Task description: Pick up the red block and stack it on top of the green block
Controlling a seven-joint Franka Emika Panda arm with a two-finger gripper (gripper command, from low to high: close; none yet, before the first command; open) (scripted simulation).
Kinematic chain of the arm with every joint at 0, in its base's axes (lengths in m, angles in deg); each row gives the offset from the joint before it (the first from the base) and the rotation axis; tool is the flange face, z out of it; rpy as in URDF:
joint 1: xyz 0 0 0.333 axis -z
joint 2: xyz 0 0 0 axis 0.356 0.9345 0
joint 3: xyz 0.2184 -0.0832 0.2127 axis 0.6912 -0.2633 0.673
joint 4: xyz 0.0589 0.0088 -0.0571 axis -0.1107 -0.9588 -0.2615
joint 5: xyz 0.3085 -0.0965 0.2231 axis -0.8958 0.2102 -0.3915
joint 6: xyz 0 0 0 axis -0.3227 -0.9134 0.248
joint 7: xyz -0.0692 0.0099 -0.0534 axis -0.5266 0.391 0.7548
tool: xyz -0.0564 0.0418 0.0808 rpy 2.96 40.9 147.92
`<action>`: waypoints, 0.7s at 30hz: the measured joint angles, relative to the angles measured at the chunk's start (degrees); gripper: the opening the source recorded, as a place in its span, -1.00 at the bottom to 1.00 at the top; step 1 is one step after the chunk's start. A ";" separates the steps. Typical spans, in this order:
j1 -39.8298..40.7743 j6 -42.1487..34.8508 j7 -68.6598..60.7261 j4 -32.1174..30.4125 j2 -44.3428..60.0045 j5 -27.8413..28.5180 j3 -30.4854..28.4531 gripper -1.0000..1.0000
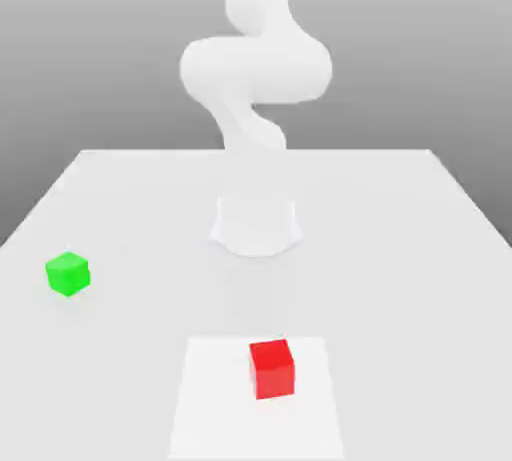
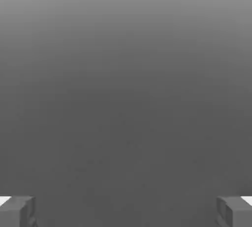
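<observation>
One red block (image 1: pixel 272 369) and one green block (image 1: pixel 68 274) sit on one white table (image 1: pixel 400 249), and one white arm (image 1: pixel 255 69) rises from its base (image 1: pixel 256 224) near the table's middle in the exterior view. Taking that base as the centre of a clock face in the exterior view, the red block lies at about six o'clock, close to the near edge, resting on a slightly brighter square patch (image 1: pixel 210 399) of the tabletop. The green block lies at about eight o'clock, toward the exterior view's left, well apart from the red block and from the base. Both blocks stand flat on the table, each alone, neither stacked nor touching anything else. In the hand view, the gripper (image 2: pixel 126 211) shows two grey fingertips (image 2: pixel 17 211), one at each far side of the picture, spread wide apart with nothing between them: the fingers are fully parted and hold no block. Behind them lies plain grey background.
</observation>
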 joint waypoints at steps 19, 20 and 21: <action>-2.48 23.73 -7.54 -22.68 40.25 0.04 0.05 0.00; -2.55 25.25 -7.78 -23.06 42.33 -0.04 0.11 0.00; -2.51 26.90 -7.89 -23.10 44.40 -0.07 0.12 0.00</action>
